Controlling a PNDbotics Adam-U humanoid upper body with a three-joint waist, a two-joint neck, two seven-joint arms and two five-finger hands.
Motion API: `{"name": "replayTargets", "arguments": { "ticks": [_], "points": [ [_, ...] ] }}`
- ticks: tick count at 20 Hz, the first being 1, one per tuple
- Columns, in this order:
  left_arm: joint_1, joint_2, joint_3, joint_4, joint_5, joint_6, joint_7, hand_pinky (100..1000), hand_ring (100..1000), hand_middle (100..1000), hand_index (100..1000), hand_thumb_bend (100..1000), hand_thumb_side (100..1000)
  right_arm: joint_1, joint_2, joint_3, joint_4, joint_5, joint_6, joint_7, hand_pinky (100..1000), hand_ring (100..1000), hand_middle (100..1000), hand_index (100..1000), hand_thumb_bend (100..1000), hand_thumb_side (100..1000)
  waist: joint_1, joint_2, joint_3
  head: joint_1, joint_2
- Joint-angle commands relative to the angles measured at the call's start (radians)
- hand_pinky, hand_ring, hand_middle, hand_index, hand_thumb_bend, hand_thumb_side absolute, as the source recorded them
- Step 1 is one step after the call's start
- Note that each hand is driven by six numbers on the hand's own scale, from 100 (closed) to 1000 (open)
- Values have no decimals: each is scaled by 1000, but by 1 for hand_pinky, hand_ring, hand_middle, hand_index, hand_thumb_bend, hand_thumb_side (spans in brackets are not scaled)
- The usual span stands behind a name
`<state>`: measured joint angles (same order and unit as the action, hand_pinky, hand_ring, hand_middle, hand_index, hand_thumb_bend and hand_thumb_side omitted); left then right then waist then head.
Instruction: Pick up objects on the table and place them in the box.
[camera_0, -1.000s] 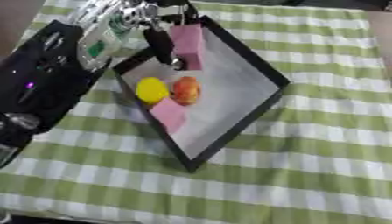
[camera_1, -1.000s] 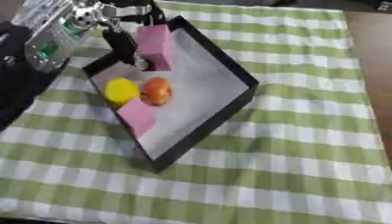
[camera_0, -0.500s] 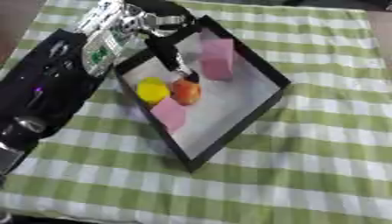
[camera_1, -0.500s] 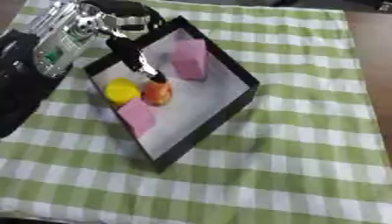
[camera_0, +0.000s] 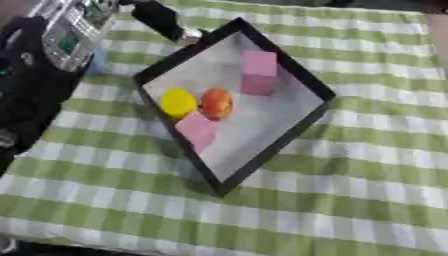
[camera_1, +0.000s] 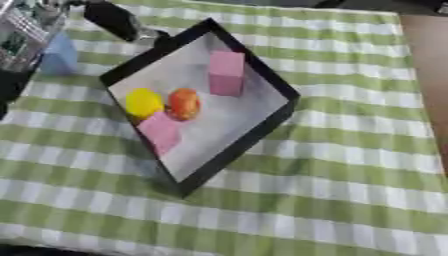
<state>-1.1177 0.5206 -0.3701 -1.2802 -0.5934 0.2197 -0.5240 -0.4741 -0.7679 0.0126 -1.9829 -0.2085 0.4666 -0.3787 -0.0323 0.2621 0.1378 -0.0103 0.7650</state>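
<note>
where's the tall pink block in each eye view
Left eye view: the tall pink block stands in the far part of the black box, right of centre.
Right eye view: it shows at, nearer the middle.
Shared landmark: the orange ball lies just left and nearer.

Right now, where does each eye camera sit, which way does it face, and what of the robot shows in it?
Left eye view: in the head, looking down at the black-rimmed box on the green checked tablecloth; left arm and left hand at upper left.
Right eye view: beside it, same downward aim; less arm shows, plus a pale blue object.
Both share the tall pink block, yellow ball, orange fruit and low pink block.
</note>
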Motion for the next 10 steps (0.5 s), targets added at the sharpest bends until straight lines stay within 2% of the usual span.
{"name": "replayTargets", "arguments": {
  "ticks": [1, 5, 7, 8, 10],
  "points": [
    [-12, 70, 44, 11, 4, 15, 10, 877, 831, 801, 881, 631, 510, -6, -40, -16, -17, -8, -2, -6, 812, 666, 681, 784, 519, 275, 7, -33, 2, -10, 5],
    [0, 102, 70, 82, -32, 14, -3, 884, 842, 811, 887, 641, 460, -4, -42, -17, -17, -8, -2, -7, 811, 666, 680, 784, 519, 275, 4, -32, 4, -19, 5],
    [4, 109, 81, 120, -58, 1, -14, 888, 849, 815, 889, 654, 392, -5, -41, -17, -17, -9, -2, -7, 811, 666, 681, 784, 517, 275, 2, -30, 3, -24, 1],
    [6, 110, 87, 138, -71, -9, -20, 891, 853, 815, 887, 659, 320, -5, -40, -17, -17, -9, -3, -7, 811, 666, 681, 784, 517, 275, 1, -29, 2, -26, -2],
    [8, 112, 101, 173, -95, -33, -39, 896, 858, 814, 879, 667, 244, -6, -39, -17, -17, -9, -3, -8, 811, 666, 680, 784, 517, 276, -1, -26, 0, -27, -8]
  ]
}}
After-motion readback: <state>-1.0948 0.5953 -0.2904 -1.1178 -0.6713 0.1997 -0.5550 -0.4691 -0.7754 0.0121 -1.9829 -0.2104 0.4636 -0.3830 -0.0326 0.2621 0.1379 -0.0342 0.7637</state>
